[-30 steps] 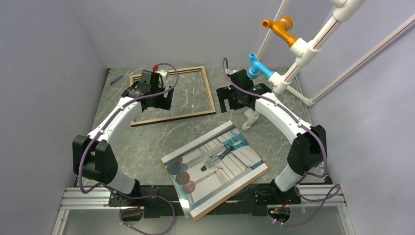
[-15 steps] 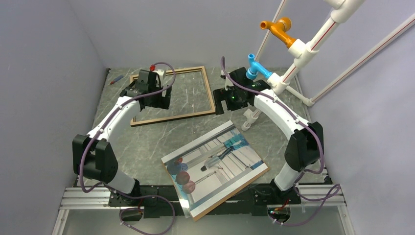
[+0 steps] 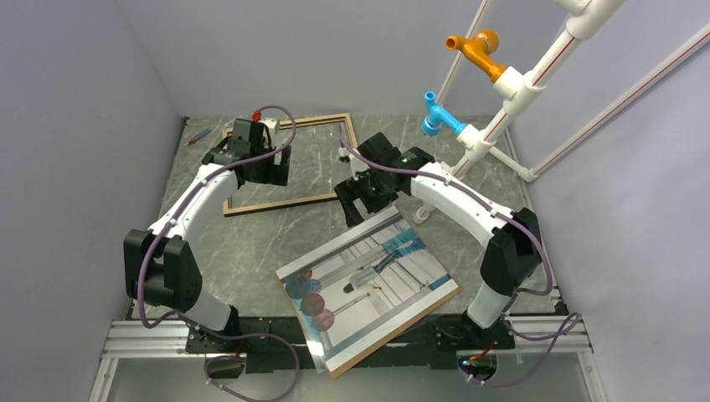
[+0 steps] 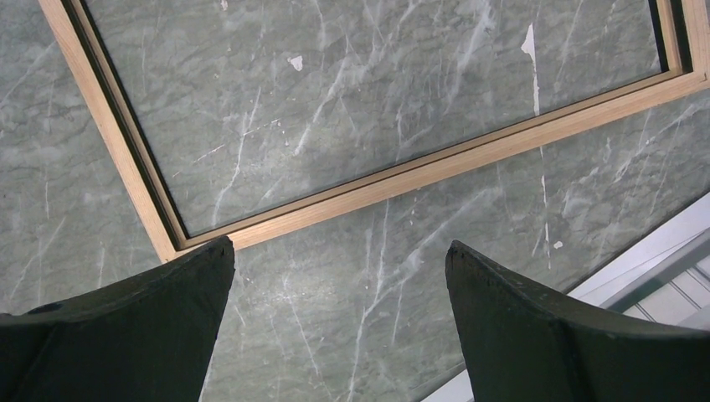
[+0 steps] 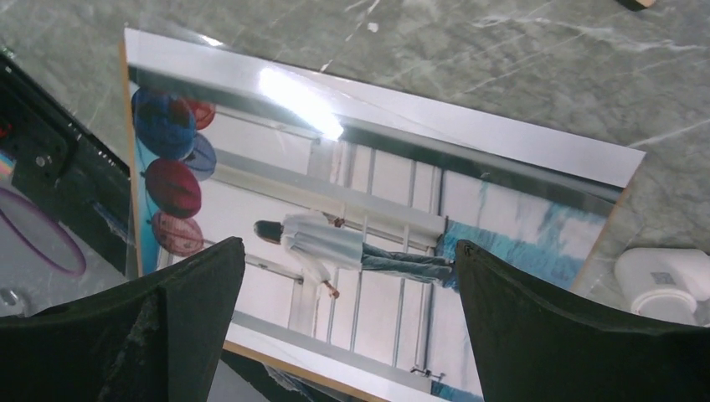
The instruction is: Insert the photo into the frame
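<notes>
On the table (image 3: 251, 243), one photo (image 3: 368, 280), one frame (image 4: 419, 173), left tool (image 4: 339, 247), right tool (image 5: 350, 244)

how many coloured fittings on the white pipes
2: the orange fitting high on the white pipe rack, the blue fitting lower down. More may lie out of view.

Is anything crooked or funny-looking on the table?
Yes. The photo lies crooked, turned cornerwise, and its near corner sticks out past the near edge of the table, over the mounting rail. The frame at the far side lies slightly skewed too. Nothing looks broken or spilled.
</notes>
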### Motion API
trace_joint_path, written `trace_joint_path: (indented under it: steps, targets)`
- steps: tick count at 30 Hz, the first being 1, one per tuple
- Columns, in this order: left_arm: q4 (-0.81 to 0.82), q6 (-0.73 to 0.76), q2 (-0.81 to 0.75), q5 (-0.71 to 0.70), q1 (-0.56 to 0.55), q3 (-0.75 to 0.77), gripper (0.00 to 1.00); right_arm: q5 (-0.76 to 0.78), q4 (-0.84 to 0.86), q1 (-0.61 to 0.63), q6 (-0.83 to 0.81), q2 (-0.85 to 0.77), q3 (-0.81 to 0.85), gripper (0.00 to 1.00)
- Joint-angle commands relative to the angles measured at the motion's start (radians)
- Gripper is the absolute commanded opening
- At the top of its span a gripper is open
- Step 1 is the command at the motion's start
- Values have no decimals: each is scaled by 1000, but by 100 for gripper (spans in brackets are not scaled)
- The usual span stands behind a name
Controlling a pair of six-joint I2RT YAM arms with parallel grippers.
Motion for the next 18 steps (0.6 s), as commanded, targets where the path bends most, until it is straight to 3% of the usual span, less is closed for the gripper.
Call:
trace_joint_path:
  steps: [1, 8, 11, 15, 18]
  targets:
    - [3, -11, 4, 21, 11, 26, 99, 15, 44, 58, 4, -133, -31, 97]
    - [1, -11, 4, 26, 21, 26, 99, 241, 319, 142, 152, -487, -263, 95]
    - [-1, -11, 2, 28, 22, 27, 99, 270, 412, 155, 178, -658, -388, 95]
    - [1, -13, 1, 34, 22, 27, 99, 229, 413, 158, 187, -819, -459, 94]
    - [-1, -14, 5, 37, 25, 31, 99, 301, 388, 160, 226, -925, -495, 93]
